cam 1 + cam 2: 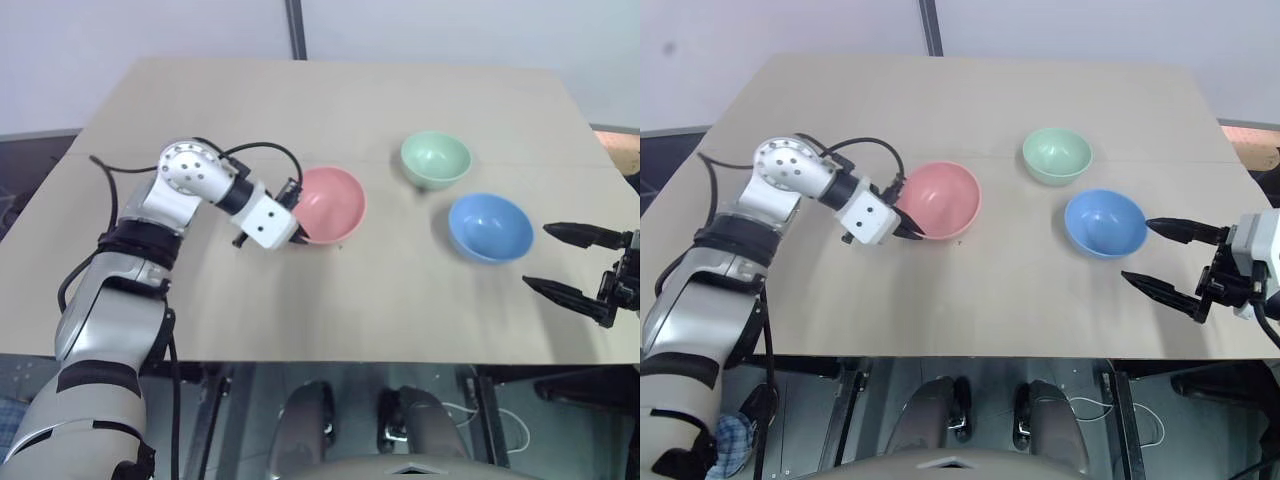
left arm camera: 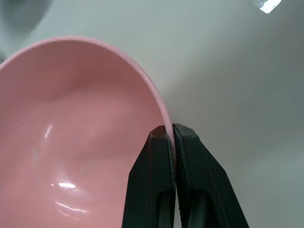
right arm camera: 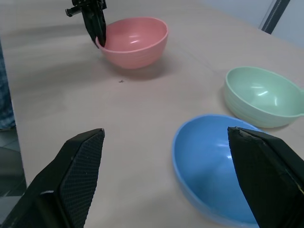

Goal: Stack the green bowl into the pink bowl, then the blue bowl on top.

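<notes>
The pink bowl (image 1: 331,204) sits tilted near the table's middle, its right side lifted. My left gripper (image 1: 299,234) is shut on the pink bowl's left rim (image 2: 167,124), one black finger inside and one outside. Farther back and to the right stands the green bowl (image 1: 436,160), upright on the table. The blue bowl (image 1: 490,227) rests in front of it, toward the right edge. To the right of the blue bowl, my right gripper (image 1: 560,261) hangs open, its fingers (image 3: 76,175) wide apart with nothing between them.
The bowls stand on a tan table (image 1: 300,110) with bare surface at the back and along the front edge. A black cable (image 1: 262,150) loops above my left wrist.
</notes>
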You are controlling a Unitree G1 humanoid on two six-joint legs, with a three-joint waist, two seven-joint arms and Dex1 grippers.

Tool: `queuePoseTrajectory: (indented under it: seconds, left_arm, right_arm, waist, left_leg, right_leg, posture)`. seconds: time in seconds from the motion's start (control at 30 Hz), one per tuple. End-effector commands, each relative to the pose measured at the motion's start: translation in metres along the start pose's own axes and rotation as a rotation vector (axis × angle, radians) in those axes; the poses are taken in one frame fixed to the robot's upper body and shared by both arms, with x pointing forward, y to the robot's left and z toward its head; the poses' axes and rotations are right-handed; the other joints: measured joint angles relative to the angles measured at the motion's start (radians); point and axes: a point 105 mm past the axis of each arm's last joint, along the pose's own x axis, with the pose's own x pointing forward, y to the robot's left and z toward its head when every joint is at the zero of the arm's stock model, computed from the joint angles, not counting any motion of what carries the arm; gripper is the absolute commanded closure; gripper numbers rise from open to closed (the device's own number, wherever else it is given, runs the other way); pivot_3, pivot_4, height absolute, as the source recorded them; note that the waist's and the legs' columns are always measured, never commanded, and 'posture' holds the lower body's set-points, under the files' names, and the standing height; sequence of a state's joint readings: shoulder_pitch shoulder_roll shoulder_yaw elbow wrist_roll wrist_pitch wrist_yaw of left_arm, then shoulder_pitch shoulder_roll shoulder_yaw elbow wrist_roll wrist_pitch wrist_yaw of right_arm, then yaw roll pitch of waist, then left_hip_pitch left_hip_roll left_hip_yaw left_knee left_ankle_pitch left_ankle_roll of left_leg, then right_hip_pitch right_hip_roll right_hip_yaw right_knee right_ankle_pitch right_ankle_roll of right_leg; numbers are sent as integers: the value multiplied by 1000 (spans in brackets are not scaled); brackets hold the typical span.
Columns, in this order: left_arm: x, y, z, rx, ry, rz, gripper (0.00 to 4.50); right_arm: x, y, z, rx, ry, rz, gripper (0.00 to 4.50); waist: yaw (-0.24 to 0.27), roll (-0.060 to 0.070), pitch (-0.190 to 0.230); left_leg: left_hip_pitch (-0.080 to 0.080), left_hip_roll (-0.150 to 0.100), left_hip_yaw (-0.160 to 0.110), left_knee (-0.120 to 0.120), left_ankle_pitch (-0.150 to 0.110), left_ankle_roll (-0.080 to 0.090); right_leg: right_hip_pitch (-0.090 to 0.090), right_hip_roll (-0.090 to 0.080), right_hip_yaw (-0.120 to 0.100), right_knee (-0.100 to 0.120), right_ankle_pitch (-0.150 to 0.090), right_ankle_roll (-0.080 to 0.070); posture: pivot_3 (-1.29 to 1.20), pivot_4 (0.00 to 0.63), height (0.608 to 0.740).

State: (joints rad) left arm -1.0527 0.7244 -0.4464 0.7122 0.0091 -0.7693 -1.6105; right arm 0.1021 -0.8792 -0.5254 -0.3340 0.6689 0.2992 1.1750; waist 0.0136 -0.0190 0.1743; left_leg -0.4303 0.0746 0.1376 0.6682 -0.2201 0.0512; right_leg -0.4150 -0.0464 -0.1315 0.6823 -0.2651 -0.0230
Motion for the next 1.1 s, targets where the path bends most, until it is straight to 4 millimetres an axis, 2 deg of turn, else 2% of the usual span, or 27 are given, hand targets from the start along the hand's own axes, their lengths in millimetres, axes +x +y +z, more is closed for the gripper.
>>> queuePoseTrajectory:
  seconds: [0.03,0.3,0.37,0.53,0.67,0.77,0.93,1.1]
  left_arm:
    - [-6,6,6,23,-21,13,3467]
    - [-9,-4,7,20,-32,-17,24]
    - [-13,-4,8,2,-38,0,24]
    - [-33,14,18,-145,-144,133,24]
    - [-69,36,18,-388,-320,355,24]
    - [-105,46,1,-638,-461,626,24]
    - [-126,7,-21,-859,-481,769,24]
    - [-137,-35,-30,-949,-399,843,24]
  right_arm:
    - [-3,-2,7,-47,0,2,0]
    - [-5,-2,7,-48,7,0,0]
    - [-5,-2,6,-46,6,-1,0]
    - [-4,-2,6,-45,6,0,0]
    - [-5,-3,5,-46,9,-2,0]
    - [-6,-3,4,-45,12,-7,0]
    - [-5,-4,2,-44,15,-8,0]
    - [-6,-12,-2,-47,43,-19,0]
  waist:
    - [1,0,0]
    - [1,0,0]
    - [2,0,0]
    - [1,0,0]
    - [0,0,0]
    - [-1,0,0]
    - [-8,0,0]
    - [-4,0,0]
  left_leg:
    - [0,0,0,0,0,0]
    - [0,0,0,1,0,0]
    - [0,0,0,1,0,0]
    - [0,0,-1,1,0,0]
    - [0,0,0,2,0,0]
    - [1,0,0,3,0,0]
    - [3,1,2,3,0,0]
    - [3,1,2,4,0,0]
  right_leg:
    - [0,0,0,0,0,0]
    - [0,0,0,0,0,0]
    - [0,0,0,0,0,0]
    - [0,0,0,1,0,0]
    - [0,-1,0,2,0,0]
    - [0,-1,1,4,0,0]
    - [0,-2,4,7,0,0]
    - [0,-5,4,9,0,0]
  posture:
    - [0,150,740]
    - [0,150,740]
    - [0,150,740]
    - [0,150,740]
    - [0,150,740]
    - [0,150,740]
    - [0,150,740]
    - [0,150,740]
